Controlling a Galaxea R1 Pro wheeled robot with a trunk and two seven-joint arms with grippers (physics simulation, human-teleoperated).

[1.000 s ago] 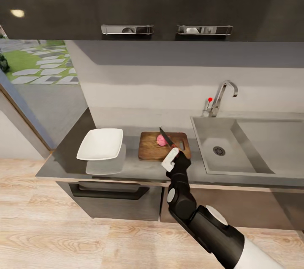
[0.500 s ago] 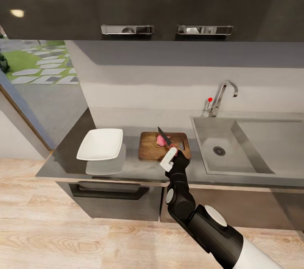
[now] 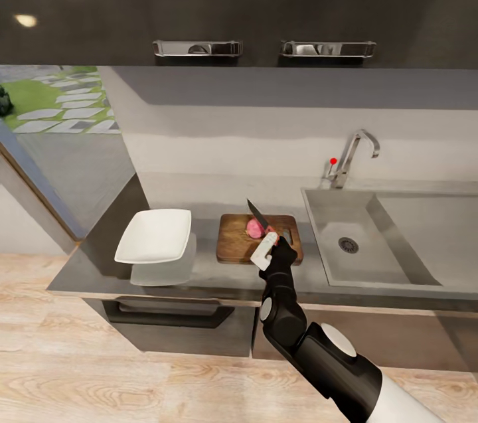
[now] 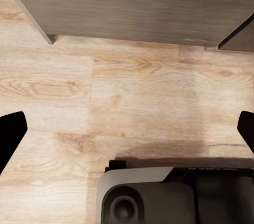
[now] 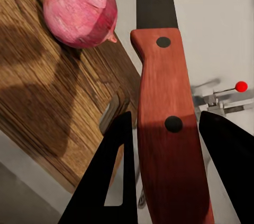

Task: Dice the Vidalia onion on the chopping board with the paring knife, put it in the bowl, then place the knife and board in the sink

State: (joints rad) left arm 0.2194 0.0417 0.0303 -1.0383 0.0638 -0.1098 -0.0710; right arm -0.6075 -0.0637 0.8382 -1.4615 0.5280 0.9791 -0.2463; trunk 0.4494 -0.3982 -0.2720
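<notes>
My right arm reaches up and forward from the lower right of the head view, elbow bent, forearm rising to the front edge of the countertop (image 3: 86,263), with my right gripper (image 3: 268,245) poised over the near edge of the chopping board (image 3: 236,244). Its two dark fingers (image 5: 114,182) are closed around the reddish-brown handle of the paring knife (image 3: 259,216), one on each side of it in the right wrist view, and the dark blade juts up and away from my wrist, tilted toward the back wall. The blade tip stands above the Vidalia onion (image 3: 255,228), which sits whole and pinkish on the board, toward its right half and just left of the handle slot; whether steel touches onion I cannot tell. In the right wrist view the onion (image 5: 80,8) rests on the wood grain just beside the knife's handle (image 5: 169,129). The board lies near the counter's front edge, between the bowl (image 3: 155,236) at its left and the sink (image 3: 332,237) at its right. The white square bowl sits toward the counter's left end. The chrome tap (image 3: 352,156) rises behind the basin's back edge. My left gripper (image 4: 127,134) hangs low, pointing down at the pale wooden floor (image 4: 132,102) before the dark cabinet fronts (image 4: 137,2), its dark fingertips spread wide with nothing between them.
</notes>
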